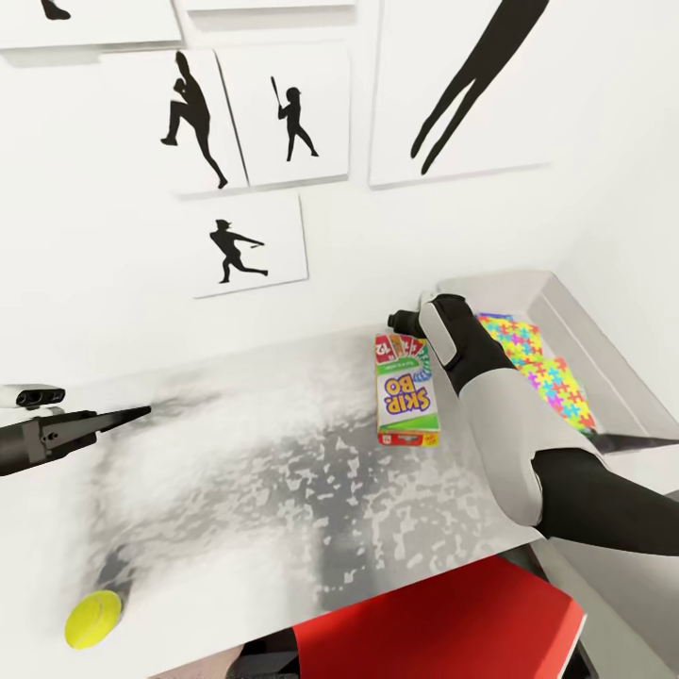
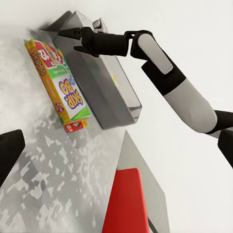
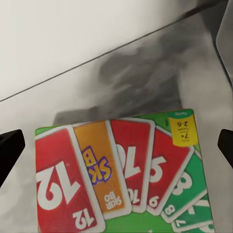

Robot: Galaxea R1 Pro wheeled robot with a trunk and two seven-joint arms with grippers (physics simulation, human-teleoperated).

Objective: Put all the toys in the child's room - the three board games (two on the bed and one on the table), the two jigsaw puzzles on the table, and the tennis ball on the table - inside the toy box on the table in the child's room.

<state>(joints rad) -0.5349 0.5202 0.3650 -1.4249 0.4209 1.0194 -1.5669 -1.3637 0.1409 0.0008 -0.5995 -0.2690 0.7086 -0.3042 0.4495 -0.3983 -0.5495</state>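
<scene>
A green-white board game (image 1: 406, 393) with red cards on its cover lies flat on the table (image 1: 245, 471), just left of the toy box (image 1: 566, 316). The jigsaw puzzles (image 1: 539, 368) lie inside that box. My right gripper (image 1: 404, 322) hovers open over the game's far end; in the right wrist view its fingers (image 3: 12, 148) straddle the cover (image 3: 121, 179) without touching it. My left gripper (image 1: 132, 413) is open over the table's left side, pointing toward the game (image 2: 63, 90). A yellow tennis ball (image 1: 94, 618) sits near the table's front left edge.
The table backs onto a white wall hung with baseball silhouette pictures (image 1: 250, 245). A red seat (image 1: 443, 627) stands below the table's front edge. The toy box's near wall (image 2: 104, 97) stands right beside the game.
</scene>
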